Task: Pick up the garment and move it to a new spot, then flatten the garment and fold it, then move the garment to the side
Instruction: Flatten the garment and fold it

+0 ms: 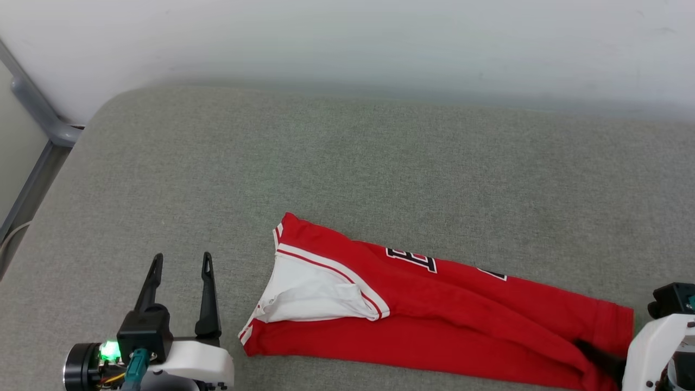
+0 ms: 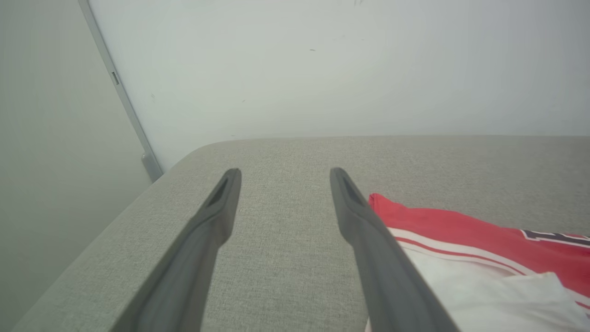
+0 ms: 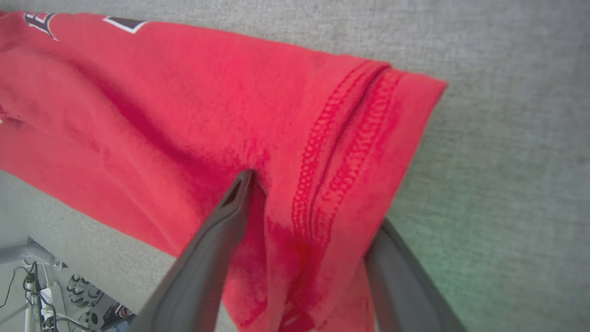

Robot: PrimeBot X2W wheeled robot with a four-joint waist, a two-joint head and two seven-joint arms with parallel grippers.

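1. Left gripper (image 1: 181,259), lower left of the head view. The 2 dark fingers are spread wide with nothing between them. It holds nothing and stands over bare cushion (image 1: 326,163).
2. Right gripper (image 3: 313,203), at the lower right edge of the head view. Its fingers (image 3: 216,240) stand wide apart, astride the hem (image 3: 341,152) of the garment (image 1: 434,309). In the right wrist view, 1 fingertip presses into the red cloth, and the other finger is partly covered by cloth draped over it. The cloth lies between the jaws and is not pinched.
3. Garment: 1 red T-shirt, folded into a long narrow band and lying flat on the cushion. It runs from near the left gripper across to the right gripper. The shoulder end is beside the left gripper, with a strip of bare cushion between them. The hem end is at the right gripper.
4. Sleeve (image 1: 309,296): white with red-and-white stripe trim, lying on top at the garment's left end.
5. Lettering (image 1: 411,259): dark with a white outline, along the garment's far edge and partly folded out of sight.
6. Cushion: grey woven fabric with a rounded far-left corner.
7. Pipe (image 1: 38,108): grey metal, beyond the cushion's left edge.
8. Wall (image 1: 347,38): pale, behind the cushion's far edge.
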